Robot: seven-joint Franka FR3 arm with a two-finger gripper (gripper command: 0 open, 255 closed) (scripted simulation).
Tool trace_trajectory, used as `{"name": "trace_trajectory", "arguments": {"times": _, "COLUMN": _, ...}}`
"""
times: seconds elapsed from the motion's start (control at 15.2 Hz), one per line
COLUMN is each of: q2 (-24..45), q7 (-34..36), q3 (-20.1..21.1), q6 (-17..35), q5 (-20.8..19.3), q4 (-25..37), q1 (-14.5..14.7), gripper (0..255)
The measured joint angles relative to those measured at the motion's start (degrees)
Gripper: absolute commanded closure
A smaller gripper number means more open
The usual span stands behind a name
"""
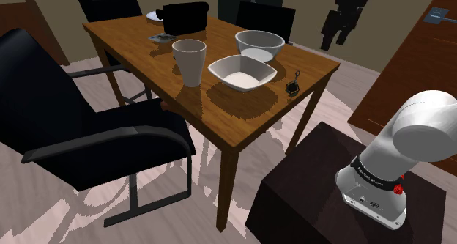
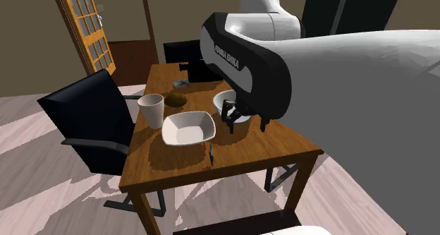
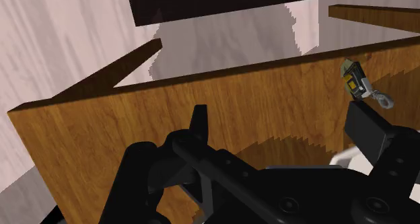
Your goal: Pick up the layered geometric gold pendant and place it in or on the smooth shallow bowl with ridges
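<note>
The gripper [image 3: 278, 116] hangs over the wooden table [image 3: 134, 132] with its two black fingers [image 3: 198, 120] standing well apart and nothing but bare wood between them. It holds nothing.

The pendant [image 3: 357, 85] lies on the table beyond the tip of one finger, close to the table's edge and not touching the gripper. In the wrist view it is a small dark and gold piece with a pale loop at one end. In the shoulder view the pendant [image 1: 294, 85] lies flat near the table's edge, on the side towards the stand [image 1: 322, 191].

The shallow bowl [image 1: 242, 72], white and squarish, sits to the shoulder view's left of the pendant, near it but apart. Behind that bowl stands a deeper round bowl [image 1: 259, 45], and to the shoulder view's left of the shallow bowl a tall white cup [image 1: 190, 61] stands upright.

A black armchair [image 1: 80, 125] is drawn up beside the table on the shoulder view's left, over a pale floor [image 1: 183, 220]
</note>
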Motion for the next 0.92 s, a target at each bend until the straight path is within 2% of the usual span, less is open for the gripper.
{"name": "trace_trajectory", "arguments": {"times": 0.2, "q2": 2.86, "q7": 1.1, "q3": 1.35, "q6": -0.52, "q5": 0.93, "q4": 1.06, "q1": 0.8, "gripper": 0}}
{"name": "trace_trajectory", "arguments": {"times": 0.73, "q2": 23.15, "q7": 6.56, "q3": 7.9, "q6": -5.92, "q5": 5.59, "q4": 12.16, "q1": 4.96, "gripper": 0}}
{"name": "trace_trajectory", "arguments": {"times": 0.92, "q2": 24.67, "q7": 6.82, "q3": 8.41, "q6": -4.83, "q5": 5.98, "q4": 10.92, "q1": 5.33, "gripper": 0}}
